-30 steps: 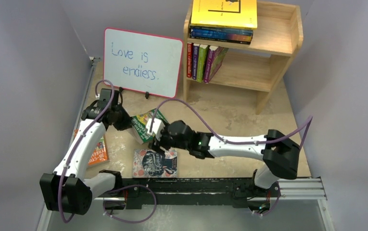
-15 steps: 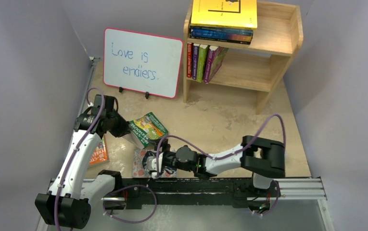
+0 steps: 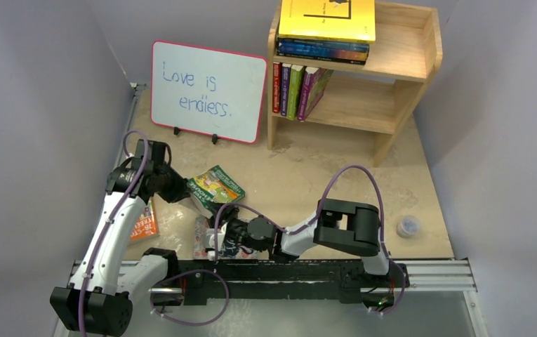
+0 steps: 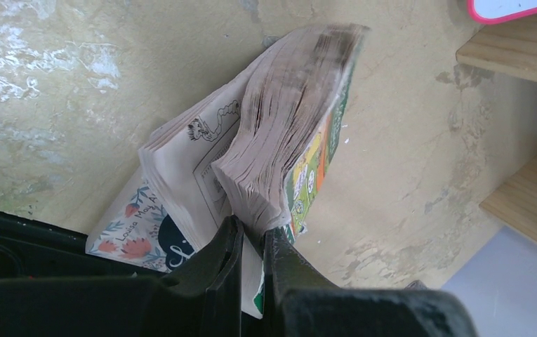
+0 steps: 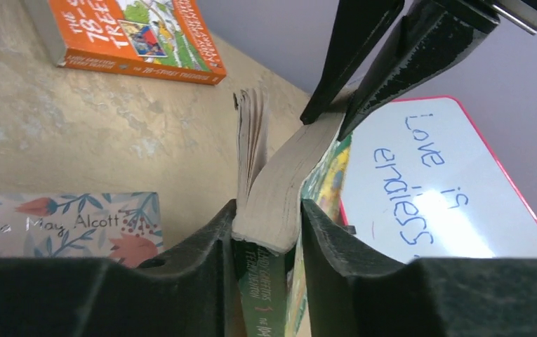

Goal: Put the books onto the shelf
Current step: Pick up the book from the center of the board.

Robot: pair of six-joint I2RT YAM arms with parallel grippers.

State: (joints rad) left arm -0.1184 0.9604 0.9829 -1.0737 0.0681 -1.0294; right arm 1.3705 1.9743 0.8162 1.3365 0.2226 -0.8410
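Observation:
A green book (image 3: 216, 188) is held off the table at a slant, its pages fanning apart (image 4: 293, 119). My left gripper (image 3: 183, 189) is shut on its upper left part, pinching cover and pages (image 4: 251, 228). My right gripper (image 3: 218, 232) grips the book's lower spine end (image 5: 267, 210), one finger on each side of the page block. Under it lies the floral Little Women book (image 3: 205, 243), flat on the table. An orange book (image 3: 143, 225) lies flat by the left arm. The wooden shelf (image 3: 406, 63) stands at the back right, with a yellow book (image 3: 328, 17) on a stack and several upright books (image 3: 297, 88).
A pink-edged whiteboard (image 3: 206, 91) stands left of the shelf, reading "Love is endless". A small grey round object (image 3: 408, 225) lies on the table at the right. The rail holding the arm bases (image 3: 434, 274) runs along the near edge. Grey walls close in both sides.
My right arm pulled back toward the near edge and folded; its gripper dropped to the green book's lower end and closed on it. My left gripper shifted slightly left, still holding the book.

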